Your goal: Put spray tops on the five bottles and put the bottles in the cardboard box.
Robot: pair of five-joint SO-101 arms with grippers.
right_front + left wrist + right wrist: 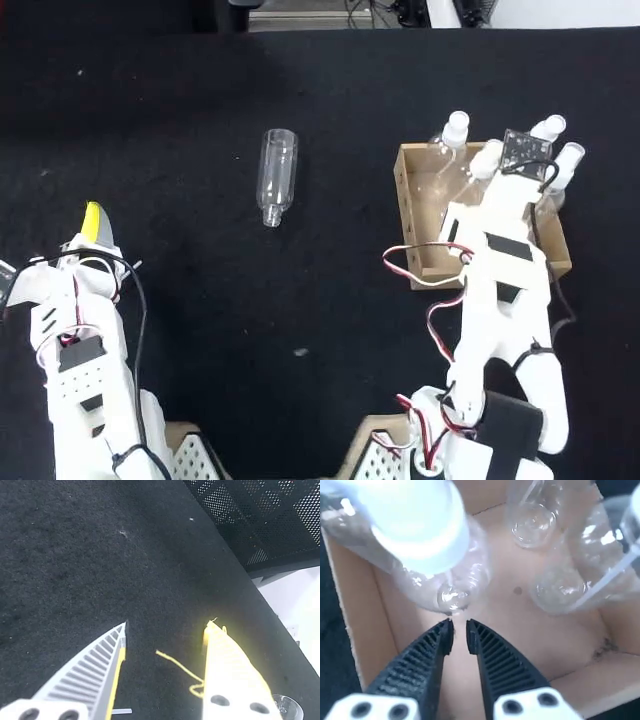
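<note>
A clear bottle with no top lies on its side on the black table, in the middle. The cardboard box at the right holds several clear bottles with white spray tops. My right arm hangs over the box. Its gripper is just above the box floor, open by a narrow gap with nothing between the fingers. A capped bottle stands right beside the tips. My left gripper, with yellow-taped fingers, stands open over bare table at the left, far from the lying bottle.
The table is covered in black cloth. A black perforated panel shows beyond the table's edge in the left wrist view. The box wall stands close to my right gripper.
</note>
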